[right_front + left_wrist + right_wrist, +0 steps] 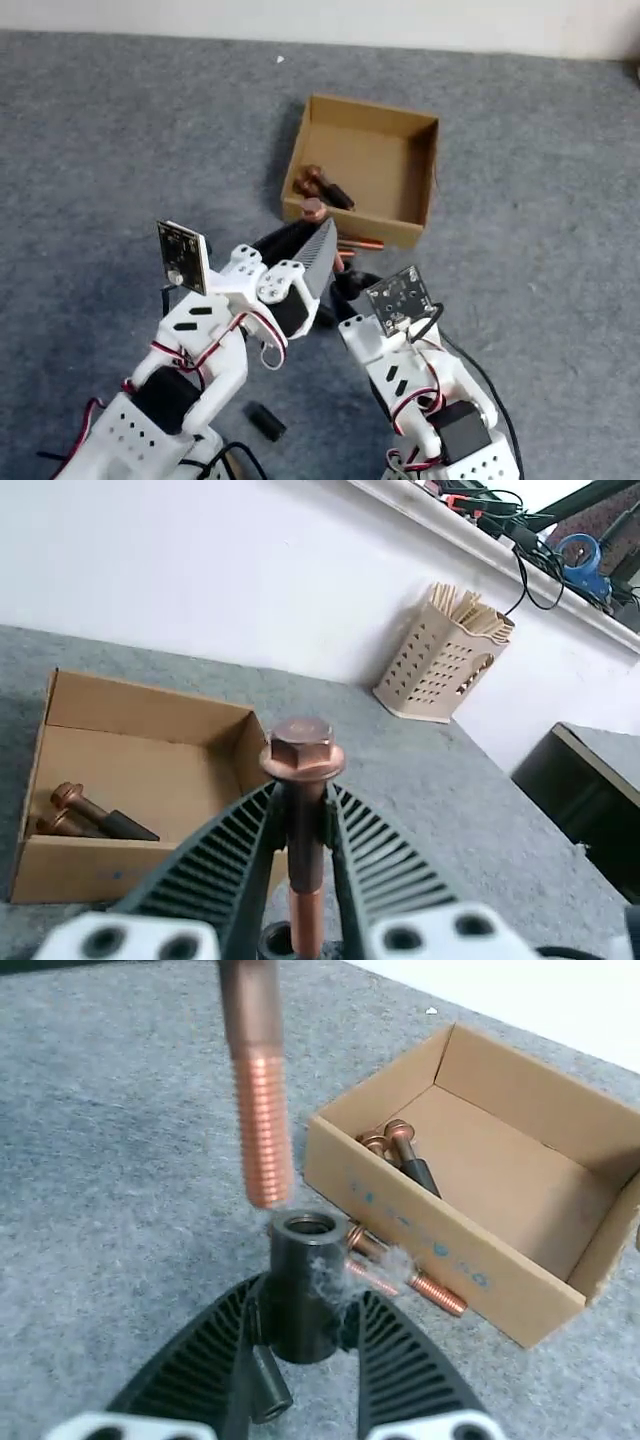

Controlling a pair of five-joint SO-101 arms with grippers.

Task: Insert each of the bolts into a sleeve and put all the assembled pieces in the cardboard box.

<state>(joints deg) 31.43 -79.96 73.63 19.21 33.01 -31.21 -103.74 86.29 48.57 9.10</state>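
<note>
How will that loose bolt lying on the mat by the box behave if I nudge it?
The loose bolt looks like solid coppery metal, so it is probably rigid and heavy for its size. Being round it could roll, but the fuzzy mat should damp that, and its wider head would likely curve its path.

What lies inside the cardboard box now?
Two copper bolts lie in one corner of the cardboard box, one in a dark sleeve. The other's shaft is partly hidden.
</note>
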